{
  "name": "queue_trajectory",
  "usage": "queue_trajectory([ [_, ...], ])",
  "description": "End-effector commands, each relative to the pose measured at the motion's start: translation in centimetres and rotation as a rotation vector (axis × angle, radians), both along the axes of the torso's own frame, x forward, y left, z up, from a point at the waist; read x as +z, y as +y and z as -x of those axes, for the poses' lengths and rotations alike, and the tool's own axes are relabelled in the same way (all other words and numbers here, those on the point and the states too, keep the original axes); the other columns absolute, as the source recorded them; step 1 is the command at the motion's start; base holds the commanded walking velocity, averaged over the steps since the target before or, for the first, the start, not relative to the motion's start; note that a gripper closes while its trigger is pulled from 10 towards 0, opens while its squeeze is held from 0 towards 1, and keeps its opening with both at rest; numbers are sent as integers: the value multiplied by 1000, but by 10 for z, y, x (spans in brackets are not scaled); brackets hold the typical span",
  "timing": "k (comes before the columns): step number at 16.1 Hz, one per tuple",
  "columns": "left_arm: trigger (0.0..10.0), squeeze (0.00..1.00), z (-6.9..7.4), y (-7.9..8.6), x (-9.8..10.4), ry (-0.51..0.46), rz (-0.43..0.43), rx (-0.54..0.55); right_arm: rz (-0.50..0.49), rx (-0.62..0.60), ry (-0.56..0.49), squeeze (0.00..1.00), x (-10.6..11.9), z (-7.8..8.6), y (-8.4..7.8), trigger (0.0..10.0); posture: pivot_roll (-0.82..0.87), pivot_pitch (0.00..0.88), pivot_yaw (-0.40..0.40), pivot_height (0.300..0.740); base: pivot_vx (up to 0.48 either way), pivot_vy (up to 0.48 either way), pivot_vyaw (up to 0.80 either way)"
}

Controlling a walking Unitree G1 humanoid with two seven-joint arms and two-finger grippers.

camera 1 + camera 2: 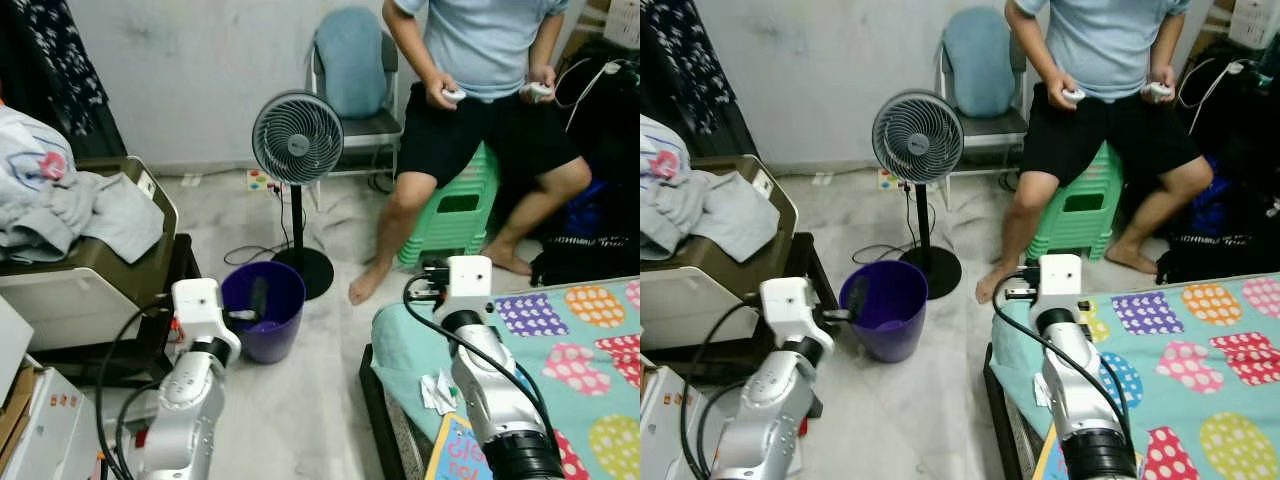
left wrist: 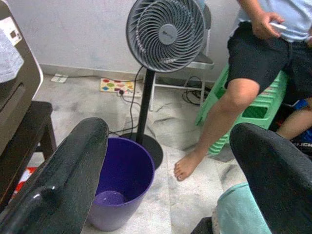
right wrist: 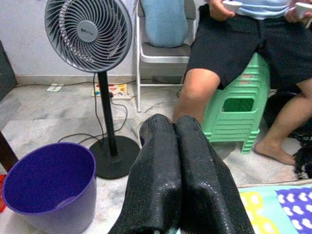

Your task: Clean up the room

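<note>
Left gripper [image 2: 165, 180] spread empty in the air short of the purple bin; right gripper [image 3: 178, 170] pinched shut, empty, above the bed [image 1: 590, 330] corner.

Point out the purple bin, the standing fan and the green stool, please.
Round purple plastic bin [image 1: 262, 340]: left eye view, outer front wall.
Grey standing pedestal fan [image 1: 297, 137]: left eye view, centre of the round grille.
Stacked green plastic stool [image 3: 237, 124]: right wrist view, front face below the handle slot.
</note>
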State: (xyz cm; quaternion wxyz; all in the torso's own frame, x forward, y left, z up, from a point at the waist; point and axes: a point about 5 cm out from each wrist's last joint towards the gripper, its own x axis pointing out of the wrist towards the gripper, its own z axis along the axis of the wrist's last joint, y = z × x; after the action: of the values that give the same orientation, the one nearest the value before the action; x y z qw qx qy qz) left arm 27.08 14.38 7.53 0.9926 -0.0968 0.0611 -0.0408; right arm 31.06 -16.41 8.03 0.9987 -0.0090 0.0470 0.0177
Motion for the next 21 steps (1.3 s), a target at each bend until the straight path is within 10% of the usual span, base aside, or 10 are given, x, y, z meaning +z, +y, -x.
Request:
queue_trajectory([
  [1,10000,0,0,1,-1,9,-18,6,1,7,-1,0,0,0,1,10000,-79,0,-7,740,0,0,0],
  [10,10000,0,6,14,2,13,-21,17,1,22,27,0,-3,4,1,10000,-75,0,-15,740,0,0,0],
  [21,10000,0,6,11,-1,32,-22,27,-4,19,34,0,-4,6,2,10000,-81,0,-11,740,0,0,-727],
])
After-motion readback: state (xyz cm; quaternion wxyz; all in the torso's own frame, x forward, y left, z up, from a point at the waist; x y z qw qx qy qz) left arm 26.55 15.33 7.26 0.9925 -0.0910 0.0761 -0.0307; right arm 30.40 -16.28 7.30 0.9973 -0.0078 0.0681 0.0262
